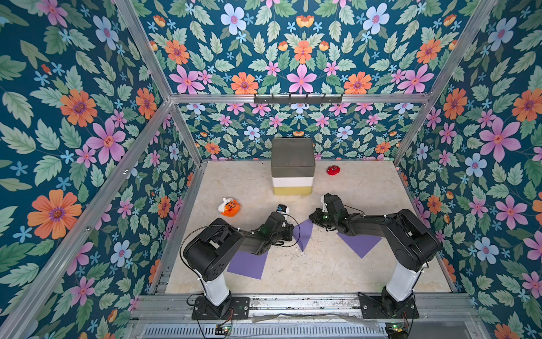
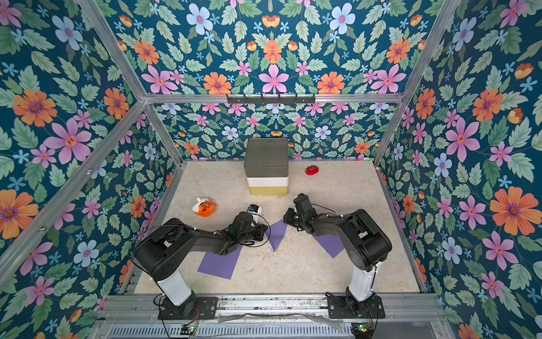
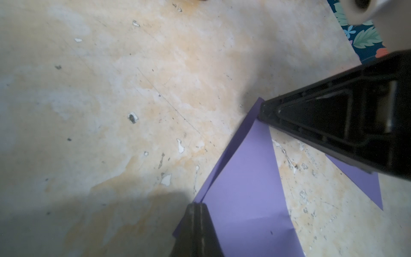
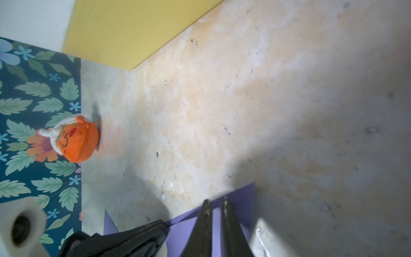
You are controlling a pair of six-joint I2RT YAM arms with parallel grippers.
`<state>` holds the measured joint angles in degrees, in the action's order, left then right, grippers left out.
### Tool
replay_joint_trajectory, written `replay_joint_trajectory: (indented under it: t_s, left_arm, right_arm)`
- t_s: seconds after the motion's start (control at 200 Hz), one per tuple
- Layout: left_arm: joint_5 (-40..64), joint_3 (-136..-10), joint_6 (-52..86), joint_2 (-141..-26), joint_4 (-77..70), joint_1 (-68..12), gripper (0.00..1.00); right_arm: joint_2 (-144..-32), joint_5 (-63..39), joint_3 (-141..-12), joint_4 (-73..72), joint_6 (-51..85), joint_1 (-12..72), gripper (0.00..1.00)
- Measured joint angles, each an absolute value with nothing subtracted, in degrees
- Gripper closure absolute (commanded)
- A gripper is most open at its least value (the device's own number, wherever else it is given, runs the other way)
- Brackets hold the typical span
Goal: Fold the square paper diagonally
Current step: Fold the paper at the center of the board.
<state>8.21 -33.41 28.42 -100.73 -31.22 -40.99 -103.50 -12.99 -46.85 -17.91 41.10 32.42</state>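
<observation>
Floral wallpaper in teal, pink and orange covers the walls behind an aluminium frame. The bench (image 1: 337, 273) is a scuffed, marbled beige with chipped white flecks.

At near left a flat purple sheet (image 1: 249, 265) lies partly under the left arm. Farther back sits a round orange plush pouch (image 1: 229, 207). The right wrist view shows its stitched sleepy face and zip, detail too small to make out in the top views.

The left gripper (image 1: 291, 232) has its fingers (image 3: 191, 224) clenched on one corner of the purple square paper (image 1: 303, 233). The paper sits mid-bench between the two arms, bowed up off the surface and narrowing to a point at its near end. Only the left wrist view shows two layers meeting at that pinch, and a faint crease across the sheet.

At far middle stands a stack of boxes (image 1: 292, 167), matte grey on white on yellow. Right of it lies a small red plush toy (image 1: 333, 170).

The right gripper (image 1: 311, 218) pinches the paper's far corner, its fingers (image 4: 229, 222) drawn almost together. A second flat purple sheet (image 1: 359, 242) lies under the right arm.
</observation>
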Motion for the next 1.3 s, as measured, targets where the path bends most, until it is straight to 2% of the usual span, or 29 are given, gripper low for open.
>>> replay_joint_trajectory:
  t_s: [0.3,0.47,0.675,0.92,1.3]
  left_arm:
    - [8.10,-33.41,28.42,-100.73,-31.22,-41.04,1.00]
    - [8.03,-33.41,28.42,-100.71,-31.22,-41.04,1.00]
    - [7.84,-33.41,28.42,-100.73,-31.22,-41.15,1.00]
    - [7.86,-33.67,28.42,-101.25,-31.75,-41.15,1.00]
    - [7.79,-33.91,28.42,-101.58,-31.94,-41.23,1.00]
  right_arm:
    - [-103.66,-12.56,-44.36,-21.47,41.98,27.92,0.86]
    - [-98.98,-11.49,-42.94,-18.98,42.06,28.40,0.86]
    - [-91.68,-10.26,-39.29,-18.33,45.93,35.92,0.85]
    - [-90.76,-7.88,-36.34,-18.79,52.62,45.76,0.86]
    - [-91.83,-5.50,-32.08,-19.46,56.93,47.68,0.86]
